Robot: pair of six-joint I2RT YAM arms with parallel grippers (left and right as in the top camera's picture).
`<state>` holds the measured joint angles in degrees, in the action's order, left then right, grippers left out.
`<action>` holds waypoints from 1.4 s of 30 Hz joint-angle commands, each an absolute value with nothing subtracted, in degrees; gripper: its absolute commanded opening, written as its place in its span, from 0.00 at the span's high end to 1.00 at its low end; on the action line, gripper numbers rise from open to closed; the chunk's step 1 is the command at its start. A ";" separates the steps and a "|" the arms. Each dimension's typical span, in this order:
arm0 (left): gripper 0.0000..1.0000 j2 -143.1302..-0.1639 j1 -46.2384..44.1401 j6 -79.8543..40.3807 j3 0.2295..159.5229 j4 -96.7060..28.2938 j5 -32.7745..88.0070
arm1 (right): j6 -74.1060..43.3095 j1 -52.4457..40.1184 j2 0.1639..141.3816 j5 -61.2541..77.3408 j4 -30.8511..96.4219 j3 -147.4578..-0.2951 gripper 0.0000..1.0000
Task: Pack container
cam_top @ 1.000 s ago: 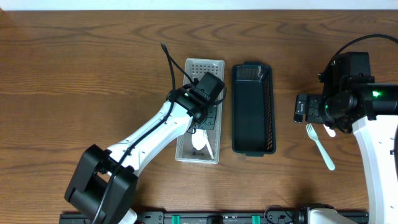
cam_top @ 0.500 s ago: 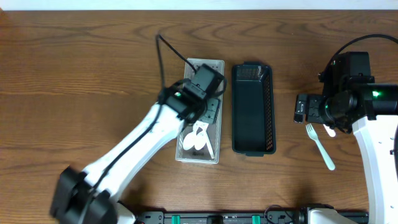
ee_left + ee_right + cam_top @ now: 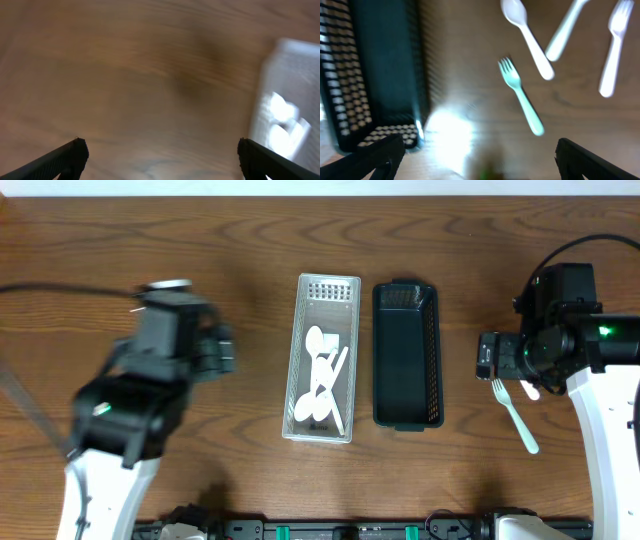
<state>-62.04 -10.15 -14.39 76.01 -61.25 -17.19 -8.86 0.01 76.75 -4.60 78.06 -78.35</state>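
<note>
Jaws spread and empty on both arms; the right jaws, nearer, hover over the mint fork (image 3: 521,95), handle slanting away from the dark basket (image 3: 370,75).

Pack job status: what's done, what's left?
Done: white spoons lie in the light tray. In hand: nothing; the left hand is open over bare table, the right hand open above a green fork, white spoon and white fork lying loose. Left: pack those; the dark basket looks empty.
</note>
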 commanded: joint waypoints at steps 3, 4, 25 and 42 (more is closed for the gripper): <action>0.02 -61.41 1.13 -18.83 76.79 -63.22 -12.91 | -20.27 3.51 70.54 -11.55 82.87 -79.18 0.01; 0.02 -61.65 2.72 -19.46 76.64 -63.20 -10.72 | -22.06 4.67 69.41 -10.52 83.57 -79.18 0.01; 0.02 -68.01 5.78 -20.73 75.96 -64.27 -7.68 | -5.06 10.92 66.96 -13.21 77.38 -76.03 0.01; 0.02 -68.05 5.78 -20.73 75.96 -64.66 -7.66 | 15.46 10.90 82.39 -10.87 58.24 -53.45 0.10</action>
<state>-67.77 5.48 -19.92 76.01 -64.23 -7.66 13.37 10.39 80.77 -11.33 59.51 -55.31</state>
